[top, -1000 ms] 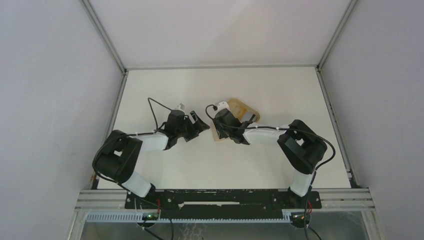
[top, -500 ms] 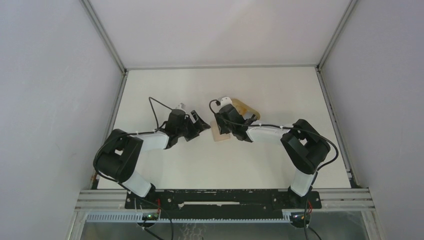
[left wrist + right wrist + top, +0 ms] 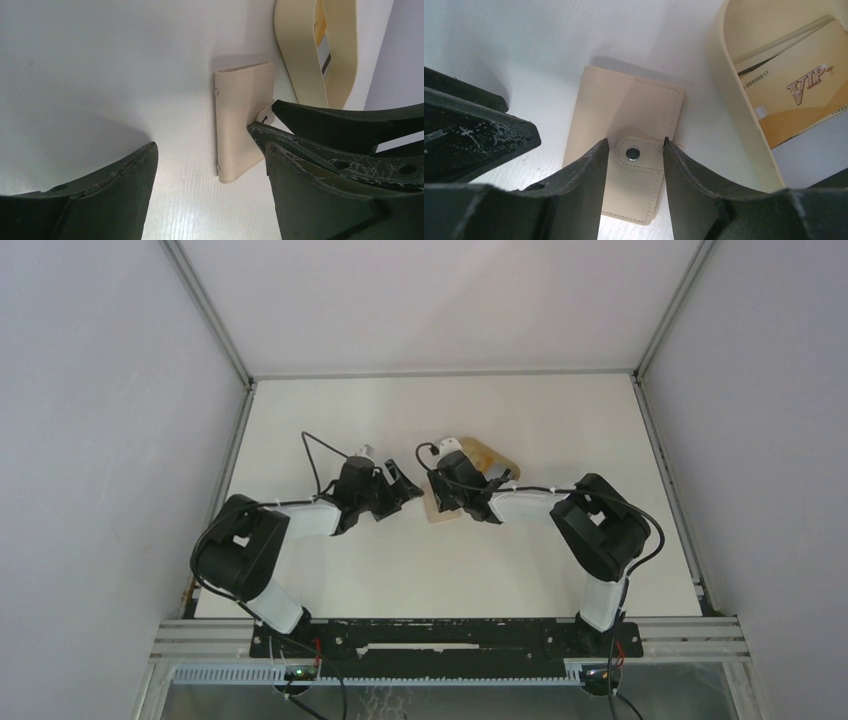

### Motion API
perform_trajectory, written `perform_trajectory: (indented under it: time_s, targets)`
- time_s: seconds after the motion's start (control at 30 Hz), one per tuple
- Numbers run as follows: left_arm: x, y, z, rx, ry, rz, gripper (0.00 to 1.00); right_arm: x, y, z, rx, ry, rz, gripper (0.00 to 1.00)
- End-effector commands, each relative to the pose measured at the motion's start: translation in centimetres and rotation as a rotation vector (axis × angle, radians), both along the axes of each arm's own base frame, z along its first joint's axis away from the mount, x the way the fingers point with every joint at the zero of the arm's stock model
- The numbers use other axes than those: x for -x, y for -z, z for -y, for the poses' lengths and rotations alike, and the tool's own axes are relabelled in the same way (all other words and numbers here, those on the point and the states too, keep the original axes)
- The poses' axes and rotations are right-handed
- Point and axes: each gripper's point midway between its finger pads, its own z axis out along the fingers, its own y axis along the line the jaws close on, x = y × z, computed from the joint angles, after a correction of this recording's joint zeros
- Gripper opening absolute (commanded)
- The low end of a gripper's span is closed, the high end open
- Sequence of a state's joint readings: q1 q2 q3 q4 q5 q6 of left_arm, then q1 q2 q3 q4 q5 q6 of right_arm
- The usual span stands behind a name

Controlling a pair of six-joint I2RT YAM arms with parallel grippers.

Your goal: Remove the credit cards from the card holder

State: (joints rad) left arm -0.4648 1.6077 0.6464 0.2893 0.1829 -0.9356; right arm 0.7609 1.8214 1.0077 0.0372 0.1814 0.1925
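Note:
The tan card holder (image 3: 624, 107) lies shut and flat on the white table, its snap tab (image 3: 639, 155) fastened. It also shows in the left wrist view (image 3: 240, 125) and the top view (image 3: 436, 512). My right gripper (image 3: 635, 142) is open just above it, one finger on each side of the tab. My left gripper (image 3: 207, 150) is wide open and empty, just left of the holder's folded edge; in the top view (image 3: 408, 487) it faces the right gripper (image 3: 445, 498). No cards show in the holder.
An oval tan tray with a raised rim (image 3: 729, 100) stands right beside the holder, seen too in the top view (image 3: 495, 458). A card printed VIP (image 3: 804, 95) lies inside it. The enclosure walls stand at both sides.
My right gripper has shifted slightly over the card holder. The left arm has barely moved. The holder has stayed in place.

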Motion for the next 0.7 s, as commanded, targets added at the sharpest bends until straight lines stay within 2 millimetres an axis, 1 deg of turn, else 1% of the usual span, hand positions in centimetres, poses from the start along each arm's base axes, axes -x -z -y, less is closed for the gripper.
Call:
perform_trajectory:
  time_s: [0.0, 0.1, 0.17, 0.23, 0.3, 0.4, 0.5, 0.67]
  targets:
    - [-1.0, -1.1, 1.0, 0.02, 0.011, 0.027, 0.83, -0.3, 0.8, -0.4, -0.003, 0.001, 0.008, 0.54]
    - [-1.0, -1.0, 1.0, 0.018, 0.013, 0.025, 0.83, -0.2, 1.5, -0.3, 0.006, 0.003, -0.005, 0.52]
    - [-1.0, -0.9, 1.0, 0.017, 0.013, 0.023, 0.83, -0.1, 1.9, -0.2, 0.01, 0.003, -0.013, 0.46]
    - [-1.0, -0.8, 1.0, 0.016, 0.013, 0.02, 0.83, 0.0, 2.3, -0.3, 0.012, 0.002, -0.023, 0.37]
    - [-0.9, -0.7, 1.0, 0.014, 0.012, 0.018, 0.83, 0.2, 2.6, -0.2, 0.017, 0.003, -0.033, 0.26]
    - [-0.9, -0.4, 0.9, 0.013, 0.013, 0.015, 0.83, 0.3, 3.0, -0.1, 0.018, 0.004, -0.046, 0.11]
    - [-0.9, -0.2, 1.0, 0.015, 0.013, 0.009, 0.83, 0.4, 2.9, -0.2, 0.007, -0.002, -0.053, 0.01]
    - [-0.8, 0.1, 1.2, 0.019, 0.017, 0.003, 0.83, 0.5, 2.4, -0.5, -0.045, -0.015, -0.079, 0.0]
